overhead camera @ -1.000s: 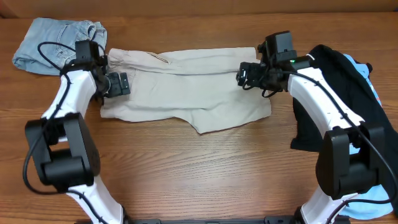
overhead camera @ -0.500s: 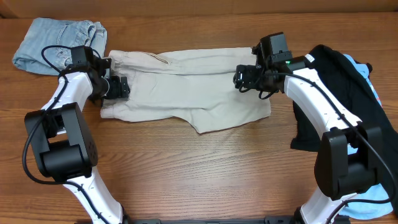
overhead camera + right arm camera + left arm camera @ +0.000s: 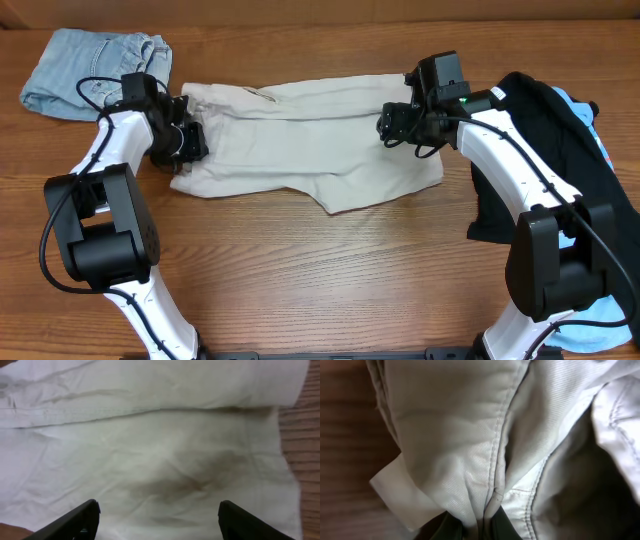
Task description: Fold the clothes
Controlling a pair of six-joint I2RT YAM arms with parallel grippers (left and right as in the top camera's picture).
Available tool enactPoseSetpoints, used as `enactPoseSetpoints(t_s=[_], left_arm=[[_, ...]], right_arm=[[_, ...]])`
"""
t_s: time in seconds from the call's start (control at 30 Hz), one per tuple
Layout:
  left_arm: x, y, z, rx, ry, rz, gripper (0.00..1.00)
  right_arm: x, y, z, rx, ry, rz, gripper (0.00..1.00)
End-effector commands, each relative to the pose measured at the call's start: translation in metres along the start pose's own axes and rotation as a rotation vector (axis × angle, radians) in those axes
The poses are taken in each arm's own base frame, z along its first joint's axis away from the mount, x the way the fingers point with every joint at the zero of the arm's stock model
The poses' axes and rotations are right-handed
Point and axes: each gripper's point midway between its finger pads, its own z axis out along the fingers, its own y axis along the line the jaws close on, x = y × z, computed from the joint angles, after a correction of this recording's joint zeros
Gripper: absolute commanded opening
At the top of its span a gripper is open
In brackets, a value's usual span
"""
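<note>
Beige khaki shorts (image 3: 300, 140) lie spread flat across the middle of the table. My left gripper (image 3: 186, 143) is at their left edge, shut on a pinched fold of the beige cloth (image 3: 487, 505), which bunches up between its dark fingers (image 3: 451, 527). My right gripper (image 3: 392, 122) hovers over the right end of the shorts (image 3: 160, 460), its fingers (image 3: 75, 522) wide apart above flat fabric and holding nothing. Light-blue denim shorts (image 3: 90, 68) lie crumpled at the back left. A black garment (image 3: 545, 150) over a sky-blue one (image 3: 590, 125) lies at the right.
The wooden table (image 3: 320, 280) shows bare in front of the shorts. Both arm bases stand at the near edge, left (image 3: 100, 250) and right (image 3: 555, 270). The denim pile is just behind my left arm.
My left gripper has closed on the left edge of the khaki shorts and bunched it up. My right gripper has narrowed slightly and barely moved.
</note>
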Motion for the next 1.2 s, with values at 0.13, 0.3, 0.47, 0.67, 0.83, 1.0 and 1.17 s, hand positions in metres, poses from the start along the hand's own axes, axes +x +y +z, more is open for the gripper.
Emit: enactPoseSetpoints(t_s=[0.13,0.3,0.47,0.67,0.83,1.0,1.17], left_arm=[[-0.026,-0.042,-0.082,0.071,0.056,-0.011,0.04],[-0.012,-0.059,-0.119,0.076,0.134,0.054,0.04],[-0.002,-0.049,-0.136,-0.015,0.188,0.08,0.04],[0.002,-0.045,-0.16,-0.075,0.205,0.136,0.04],[-0.005,-0.051,-0.184,-0.09,0.168,0.176,0.04],[-0.013,-0.066,-0.192,-0.091,0.127,0.235,0.04],[-0.014,-0.086,-0.184,-0.083,0.127,0.3,0.04]], right_arm=[[-0.036,0.037,-0.058,-0.099,-0.077,-0.013,0.76],[-0.043,0.042,-0.073,-0.098,-0.084,-0.014,0.59],[-0.036,0.039,-0.057,-0.09,-0.051,-0.01,0.04],[-0.024,0.03,-0.016,-0.073,0.015,0.026,0.04],[-0.009,0.019,0.02,-0.052,0.1,0.074,0.04],[0.025,0.026,0.045,-0.103,0.243,0.114,0.04],[0.047,0.035,0.056,-0.085,0.285,0.153,0.04]])
